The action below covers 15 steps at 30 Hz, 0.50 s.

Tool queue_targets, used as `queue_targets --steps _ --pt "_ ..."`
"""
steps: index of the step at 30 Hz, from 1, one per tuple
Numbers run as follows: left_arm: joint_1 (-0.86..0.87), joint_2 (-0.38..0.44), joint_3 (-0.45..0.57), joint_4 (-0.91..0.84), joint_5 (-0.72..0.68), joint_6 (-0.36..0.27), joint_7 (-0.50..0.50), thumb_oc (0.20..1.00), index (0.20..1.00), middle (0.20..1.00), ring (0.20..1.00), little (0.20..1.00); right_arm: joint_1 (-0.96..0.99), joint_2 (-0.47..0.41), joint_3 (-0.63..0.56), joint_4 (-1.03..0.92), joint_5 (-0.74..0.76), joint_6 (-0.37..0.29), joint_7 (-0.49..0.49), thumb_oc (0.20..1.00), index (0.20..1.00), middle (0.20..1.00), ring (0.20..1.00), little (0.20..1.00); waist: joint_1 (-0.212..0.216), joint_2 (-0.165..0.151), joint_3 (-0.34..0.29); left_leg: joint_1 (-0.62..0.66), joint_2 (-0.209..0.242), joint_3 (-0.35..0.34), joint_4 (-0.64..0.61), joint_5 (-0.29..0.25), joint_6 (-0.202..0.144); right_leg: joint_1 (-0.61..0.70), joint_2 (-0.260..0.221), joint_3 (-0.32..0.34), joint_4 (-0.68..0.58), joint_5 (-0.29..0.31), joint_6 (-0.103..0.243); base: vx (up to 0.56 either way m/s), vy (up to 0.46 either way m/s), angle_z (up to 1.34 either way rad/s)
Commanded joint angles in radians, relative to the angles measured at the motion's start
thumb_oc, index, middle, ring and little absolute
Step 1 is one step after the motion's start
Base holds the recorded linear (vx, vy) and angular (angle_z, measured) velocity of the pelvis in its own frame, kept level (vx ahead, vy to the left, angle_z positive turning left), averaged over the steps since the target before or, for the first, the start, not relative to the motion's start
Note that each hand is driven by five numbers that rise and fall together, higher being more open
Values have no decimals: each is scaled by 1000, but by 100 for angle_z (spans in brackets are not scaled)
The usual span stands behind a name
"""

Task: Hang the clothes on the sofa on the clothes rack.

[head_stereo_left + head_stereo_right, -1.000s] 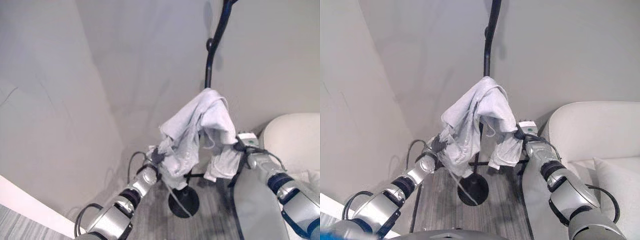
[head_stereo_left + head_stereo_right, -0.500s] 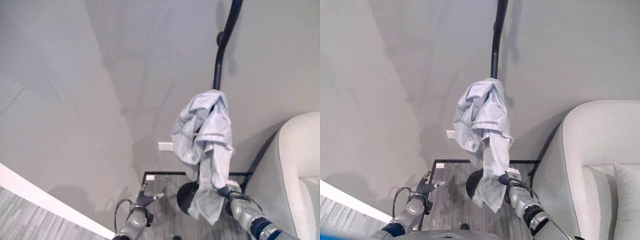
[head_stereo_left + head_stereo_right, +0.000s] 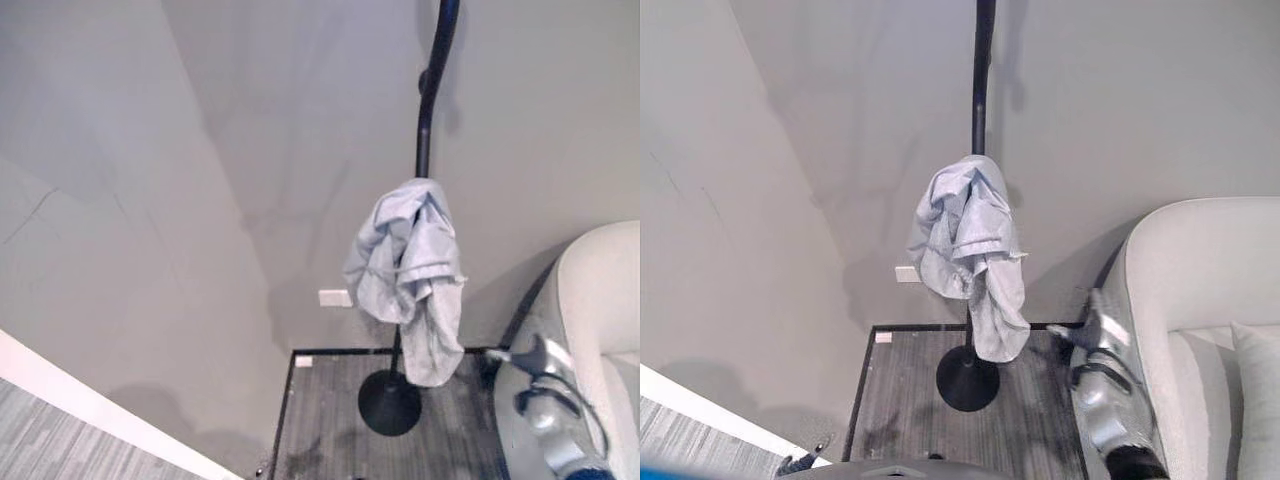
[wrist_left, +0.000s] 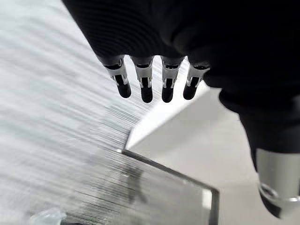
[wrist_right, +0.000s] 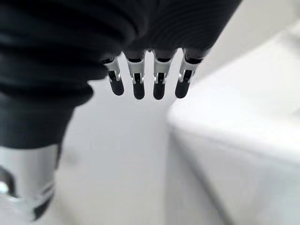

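Observation:
A pale blue-grey garment (image 3: 410, 278) hangs bunched on the black clothes rack (image 3: 428, 90), draped down one side of the pole above the round base (image 3: 390, 402). No hand touches it. My right hand (image 3: 1097, 338) is low to the right of the rack, beside the sofa (image 3: 1200, 260), fingers straight and holding nothing. In the right wrist view its fingers (image 5: 138, 86) stick out straight over the pale sofa. In the left wrist view my left hand (image 4: 146, 88) has straight fingers above the striped floor and holds nothing.
The rack stands in a corner of grey walls, on a dark floor panel with a black border (image 3: 320, 420). A white wall socket (image 3: 335, 297) sits behind the garment. A cushion (image 3: 1255, 385) lies on the sofa seat. White skirting (image 3: 60, 390) runs along the lower left.
Both hands have let go of the garment and dropped away: the left down to the lower left, the right over towards the sofa. The garment now hangs free on the rack.

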Motion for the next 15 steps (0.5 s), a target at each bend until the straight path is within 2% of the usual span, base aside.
queue_targets --steps 1,3,4,6,7,8,9,10,11,13,15 --pt "-75 -11 -24 1 -25 -30 9 1000 1000 1000 1000 1000 -17 17 -27 -33 73 -7 -110 1000 1000 1000 1000 1000 5 -28 -1 5 56 -1 17 -53 -65 56 -142 -27 -143 517 86 -2 -8 -24" --pt "-71 -20 -25 5 -41 -36 6 1000 1000 1000 1000 1000 6 73 -61 42 153 -20 -145 1000 1000 1000 1000 1000 -2 -31 -10 12 54 0 19 -56 -64 59 -143 -26 -139 527 89 -2 -17 -19" --pt "-70 -18 -35 1 -52 -44 7 1000 1000 1000 1000 1000 -2 114 -69 119 270 -55 -149 1000 1000 1000 1000 1000 -5 -35 -10 18 50 0 21 -59 -65 65 -145 -25 -137 533 91 -19 -23 -10" --pt "-75 -11 -49 -1 -76 -35 -11 1000 1000 1000 1000 1000 -19 164 -66 238 487 -111 -92 1000 1000 1000 1000 1000 -4 -37 -15 17 51 1 19 -55 -67 61 -141 -20 -136 547 90 -16 -12 -2" --pt "-75 -10 -49 -1 -76 -35 -11 1000 1000 1000 1000 1000 -22 163 -65 243 490 -114 -91 1000 1000 1000 1000 1000 -4 -38 -15 17 51 1 19 -55 -67 61 -142 -20 -136 547 90 -25 -25 7" --pt "-89 4 -61 29 -86 -2 -53 1000 1000 1000 1000 1000 -49 251 -87 447 951 -221 59 1000 1000 1000 1000 1000 -1 -43 -17 22 47 -4 17 -56 -70 64 -140 -18 -134 556 89 -1 -24 15" --pt "-97 5 -67 38 -98 5 -62 1000 1000 1000 1000 1000 -57 281 -95 516 1124 -236 129 1000 1000 1000 1000 1000 0 -46 -17 26 44 -6 18 -60 -72 69 -140 -18 -132 557 88 -8 -24 17" --pt "-98 5 -67 38 -98 5 -63 1000 1000 1000 1000 1000 -60 280 -96 520 1126 -238 133 1000 1000 1000 1000 1000 1 -45 -18 24 46 -5 16 -57 -72 65 -139 -16 -133 560 88 0 0 0" --pt "-119 12 -83 57 -121 10 -105 1000 1000 1000 1000 1000 -82 336 -130 692 1397 -222 254 1000 1000 1000 1000 1000 4 -47 -16 32 41 -8 15 -63 -76 72 -139 -17 -131 558 85 6 -13 -4" --pt "-132 9 -112 58 -136 5 -138 1000 1000 1000 1000 1000 -98 363 -135 794 1530 -174 347 1000 1000 1000 1000 1000 7 -43 -15 30 43 -6 11 -58 -78 68 -135 -13 -130 563 83 -2 -1 3" --pt "-135 8 -129 60 -139 1 -152 1000 1000 1000 1000 1000 -108 363 -139 845 1565 -156 375 1000 1000 1000 1000 1000 9 -42 -13 30 43 -6 11 -57 -79 68 -134 -13 -130 564 83 -1 -1 -5"
